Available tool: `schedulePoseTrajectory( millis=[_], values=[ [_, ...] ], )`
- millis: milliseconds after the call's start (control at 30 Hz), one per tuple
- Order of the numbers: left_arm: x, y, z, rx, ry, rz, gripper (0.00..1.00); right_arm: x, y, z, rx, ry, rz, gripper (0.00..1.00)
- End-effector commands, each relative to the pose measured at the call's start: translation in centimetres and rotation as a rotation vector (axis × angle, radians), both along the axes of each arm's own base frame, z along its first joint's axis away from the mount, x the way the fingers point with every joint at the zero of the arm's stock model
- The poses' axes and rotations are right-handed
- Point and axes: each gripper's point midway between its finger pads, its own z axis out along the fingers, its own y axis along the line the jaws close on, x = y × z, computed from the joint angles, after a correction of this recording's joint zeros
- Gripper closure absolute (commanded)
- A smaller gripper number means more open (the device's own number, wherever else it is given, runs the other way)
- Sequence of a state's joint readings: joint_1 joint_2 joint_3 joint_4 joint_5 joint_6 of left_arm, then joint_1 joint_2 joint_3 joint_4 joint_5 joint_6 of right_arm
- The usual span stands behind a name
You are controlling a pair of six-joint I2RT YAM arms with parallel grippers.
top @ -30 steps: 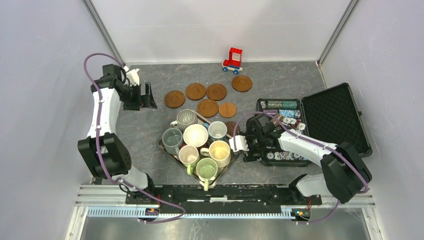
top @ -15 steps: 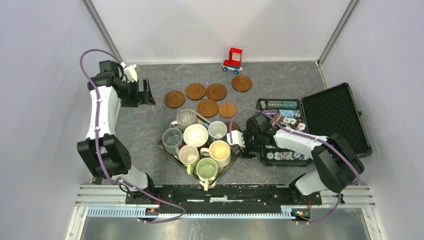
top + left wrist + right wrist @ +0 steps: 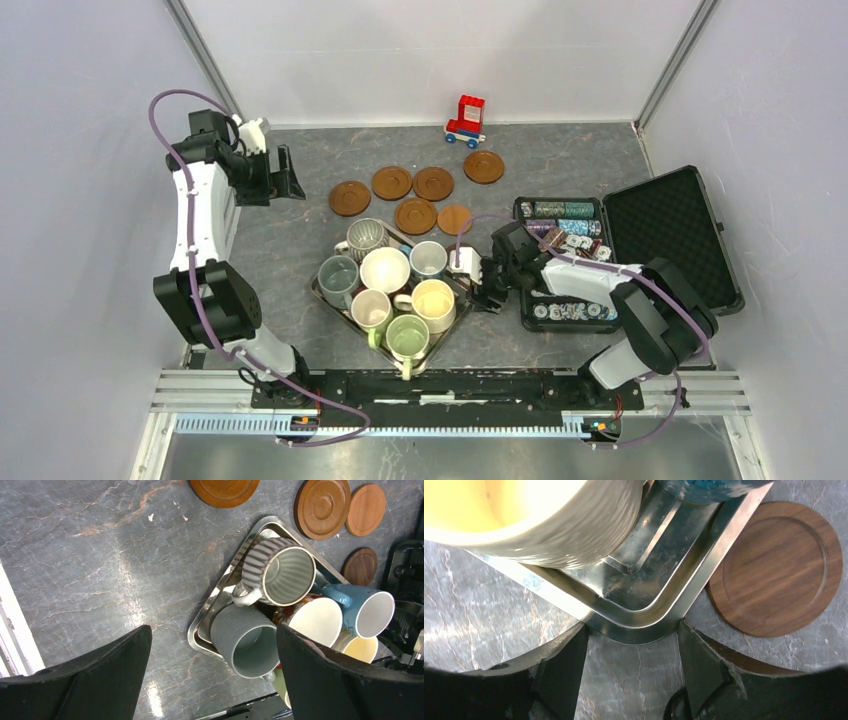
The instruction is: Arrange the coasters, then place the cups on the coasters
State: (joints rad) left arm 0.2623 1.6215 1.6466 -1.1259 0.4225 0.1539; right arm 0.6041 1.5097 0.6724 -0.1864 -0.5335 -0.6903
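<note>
My right gripper (image 3: 631, 626) is low at the tray's right-hand corner, jaws partly spread, one finger (image 3: 559, 675) on each side of the rounded metal rim of the tray (image 3: 664, 605). I cannot tell whether the pads actually touch the metal. Just past that corner, on the tabletop, lies a dark coaster (image 3: 774, 570), flat, close beside the tray but not under it. The cream-yellow cup (image 3: 524, 515) fills the upper left of the wrist view, standing inside the tray right above the fingers; its top is cut off by the frame edge.

My left gripper (image 3: 212, 630) hangs wide open over bare table at the far left, holding nothing. Beyond its fingers I see the ribbed grey cup (image 3: 280, 572), the grey-green cup (image 3: 247, 642), the cream-and-brown cup (image 3: 312, 620) and the blue-white cup (image 3: 365, 612), packed together in the tray. The two pale green cups (image 3: 408, 335) sit at the tray's near end.

Six more coasters (image 3: 415, 215) lie loosely grouped on the table beyond the tray, none bearing a cup. From above, my right arm covers most of the dark coaster, and the gripper's fingertips are hard to make out there.
</note>
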Motion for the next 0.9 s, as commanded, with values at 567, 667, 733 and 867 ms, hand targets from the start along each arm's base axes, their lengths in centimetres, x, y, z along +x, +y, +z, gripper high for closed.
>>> schedulePoseTrajectory(
  millis=[567, 667, 733, 867],
  values=[
    [0.3, 3.3, 3.2, -0.054, -0.015, 0.162, 0.0, 1.8, 13.3, 0.5, 0.168, 0.105, -0.13, 0.33],
    [0.2, 4.0, 3.2, -0.049, -0.008, 0.188, 0.0, 2.2, 15.0, 1.0, 0.195, 0.102, -0.145, 0.34],
    [0.2, 4.7, 3.0, -0.045, 0.004, 0.218, 0.0, 2.2, 16.0, 0.9, 0.204, 0.114, -0.151, 0.34],
    [-0.7, 7.5, 1.9, -0.014, 0.06, 0.311, 0.0, 2.3, 17.7, 0.7, 0.215, 0.128, -0.15, 0.34]
  ],
)
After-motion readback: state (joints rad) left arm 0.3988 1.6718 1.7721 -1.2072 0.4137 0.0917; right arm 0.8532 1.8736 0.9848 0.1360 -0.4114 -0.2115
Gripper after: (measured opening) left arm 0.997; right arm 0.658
